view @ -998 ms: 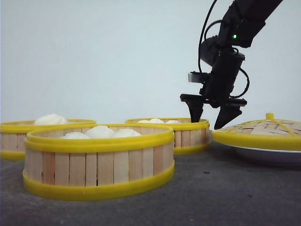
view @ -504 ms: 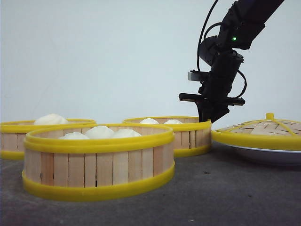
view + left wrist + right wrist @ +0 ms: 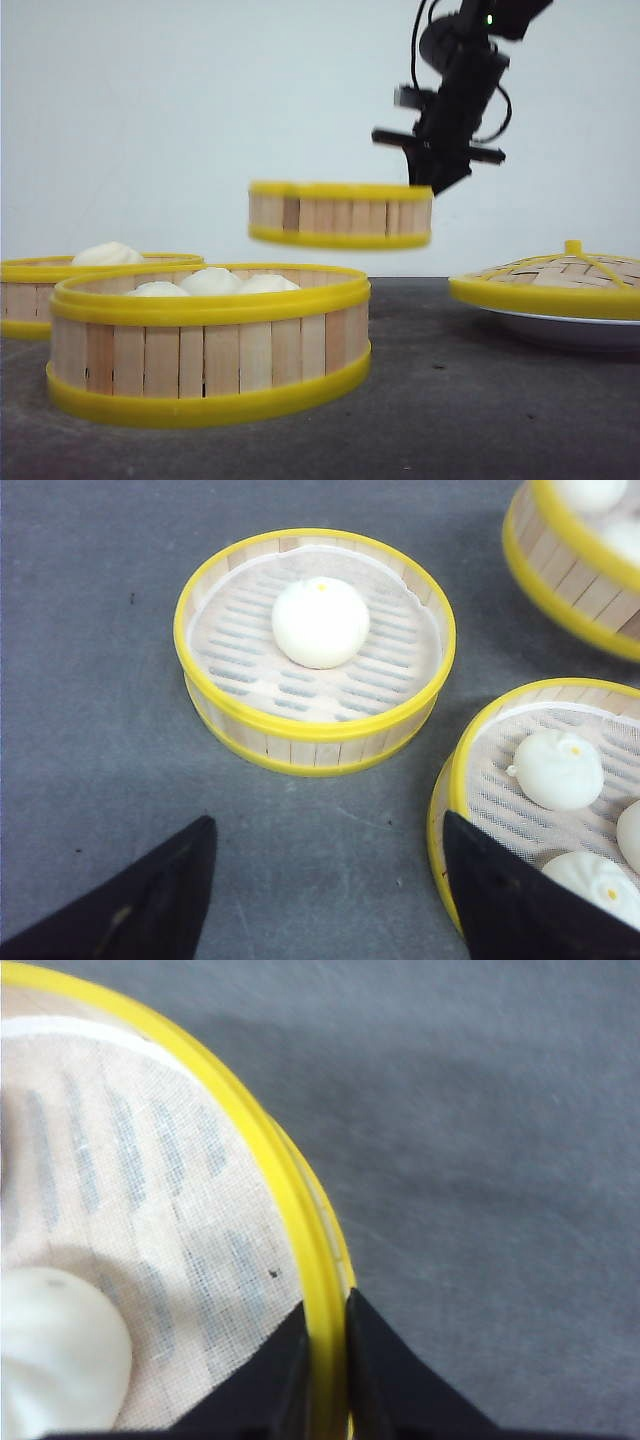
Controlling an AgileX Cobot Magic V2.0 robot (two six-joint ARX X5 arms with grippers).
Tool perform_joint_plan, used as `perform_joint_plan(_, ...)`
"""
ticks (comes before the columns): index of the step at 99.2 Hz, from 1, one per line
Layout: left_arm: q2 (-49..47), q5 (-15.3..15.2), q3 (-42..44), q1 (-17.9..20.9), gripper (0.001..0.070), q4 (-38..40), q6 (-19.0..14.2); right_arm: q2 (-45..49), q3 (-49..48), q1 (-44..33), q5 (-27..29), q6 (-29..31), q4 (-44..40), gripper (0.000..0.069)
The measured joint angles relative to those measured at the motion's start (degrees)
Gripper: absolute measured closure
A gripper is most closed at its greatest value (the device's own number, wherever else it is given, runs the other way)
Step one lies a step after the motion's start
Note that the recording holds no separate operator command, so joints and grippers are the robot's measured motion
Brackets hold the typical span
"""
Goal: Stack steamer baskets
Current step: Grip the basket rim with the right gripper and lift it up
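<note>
Right hand (image 3: 428,185) pinches the raised steamer basket (image 3: 340,214) at its rim, centre frame; left hand (image 3: 325,880) spread; buns (image 3: 213,281) fill the front basket (image 3: 210,340).

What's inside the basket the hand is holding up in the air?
The lifted basket shows a pale cloth liner and parts of at least two white buns. The right hand pinches its rim. The rest of the inside is out of view.
</note>
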Motion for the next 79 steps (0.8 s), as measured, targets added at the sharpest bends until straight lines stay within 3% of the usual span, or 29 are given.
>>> perform_joint_plan(24,0.0,0.0,0.0,0.0,0.0274,0.0,0.2,-0.2,7.0,1.2,-1.4,1.3,-13.5,0.0664)
perform_joint_plan(56,0.0,0.0,0.0,0.0,0.0274,0.0,0.3,-7.9,7.2,4.7,-0.8,2.2,-27.7,0.0664)
perform_joint_plan(79,0.0,0.0,0.0,0.0,0.0274,0.0,0.5,-16.1,7.3,11.0,7.2,2.5,-31.3,0.0664)
